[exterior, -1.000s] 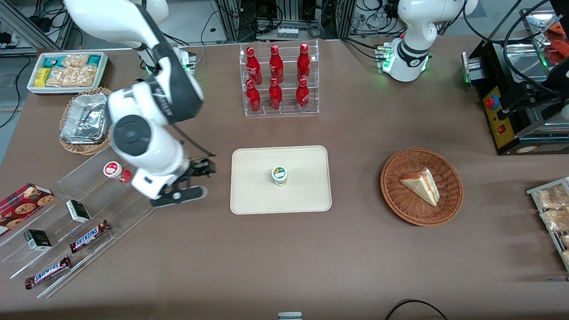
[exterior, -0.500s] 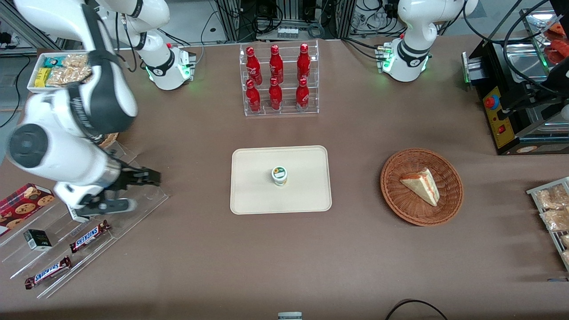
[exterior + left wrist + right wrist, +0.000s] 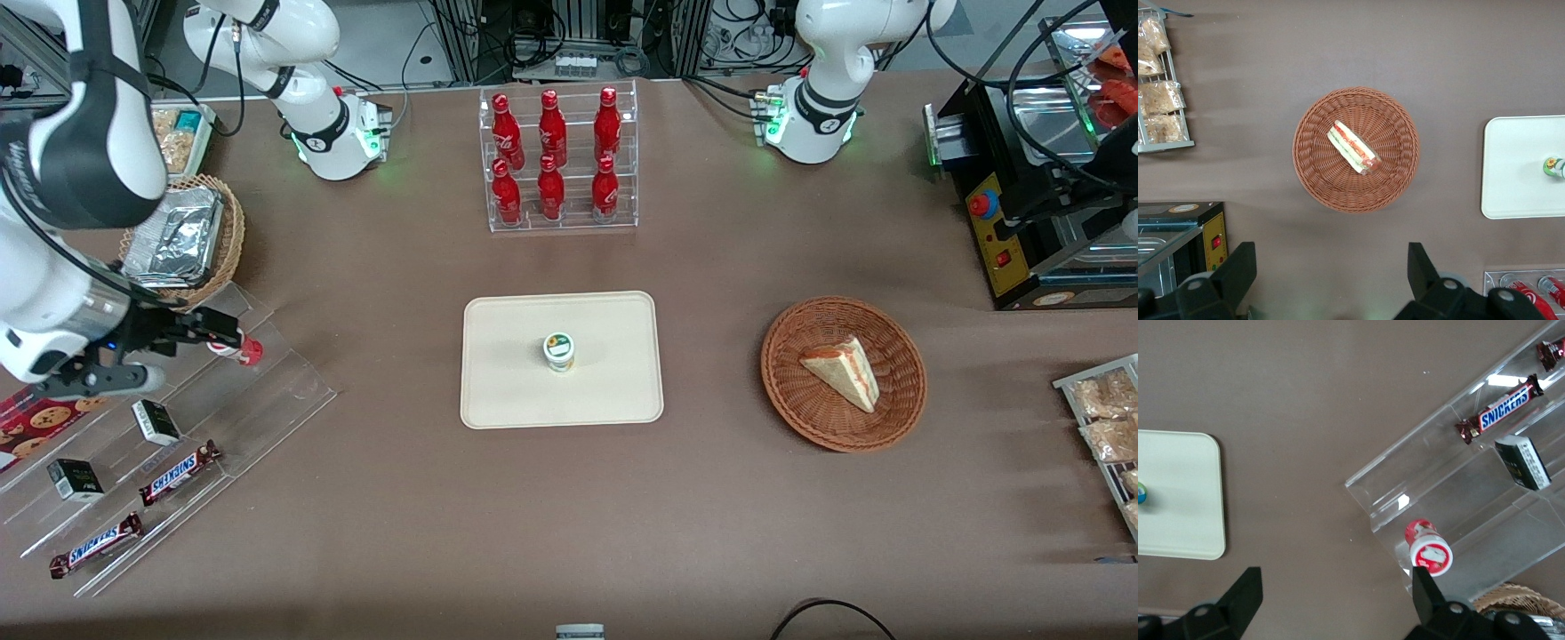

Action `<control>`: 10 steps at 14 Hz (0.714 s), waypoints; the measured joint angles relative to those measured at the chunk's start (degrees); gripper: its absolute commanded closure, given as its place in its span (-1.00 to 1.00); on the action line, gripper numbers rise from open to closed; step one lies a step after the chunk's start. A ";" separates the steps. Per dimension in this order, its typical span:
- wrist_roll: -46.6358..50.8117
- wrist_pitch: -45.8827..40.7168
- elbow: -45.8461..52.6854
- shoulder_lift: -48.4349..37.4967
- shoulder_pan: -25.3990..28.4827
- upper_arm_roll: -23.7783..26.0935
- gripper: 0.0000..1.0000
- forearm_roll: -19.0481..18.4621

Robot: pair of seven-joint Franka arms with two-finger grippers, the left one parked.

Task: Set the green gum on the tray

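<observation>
- Nearest the front camera, at the working arm's end of the brown matte bench (image 3: 427,498), I see a clear stepped acrylic rack (image 3: 267,391) holding glossy Snickers bars (image 3: 180,472) and small dark boxes (image 3: 156,421).
- On the rack's upper step lies the red-labelled bottle (image 3: 1427,547), a short cylinder with a red-and-white round lid.
- The claw (image 3: 200,333) hangs above that upper step, just beside the red-labelled bottle; in the right wrist view its two dark fingers (image 3: 1245,590) stand wide apart with nothing between them.
- Mid-bench lies the tray (image 3: 498,391), flat, cream, rectangular, with rounded corners and a low rim.
- The green gum (image 3: 558,351) stands upright near the tray's centre, a small cylinder with a white lid bearing a green and yellow mark; it is well apart from the claw.
- Toward the parked arm's end sits a round wicker basket (image 3: 800,409) with a wedge of sandwich (image 3: 843,370) in it.
- Farther from the camera than the tray stands a clear tiered stand of shiny red bottles (image 3: 553,156).
</observation>
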 measured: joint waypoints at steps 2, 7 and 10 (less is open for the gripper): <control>-0.51 -1.43 -1.16 -2.03 -0.97 0.12 -1.00 0.00; -1.31 -6.83 -1.84 -5.63 -2.30 0.16 -1.00 0.00; -1.31 -9.42 -1.84 -6.45 -2.34 0.16 -1.00 -0.23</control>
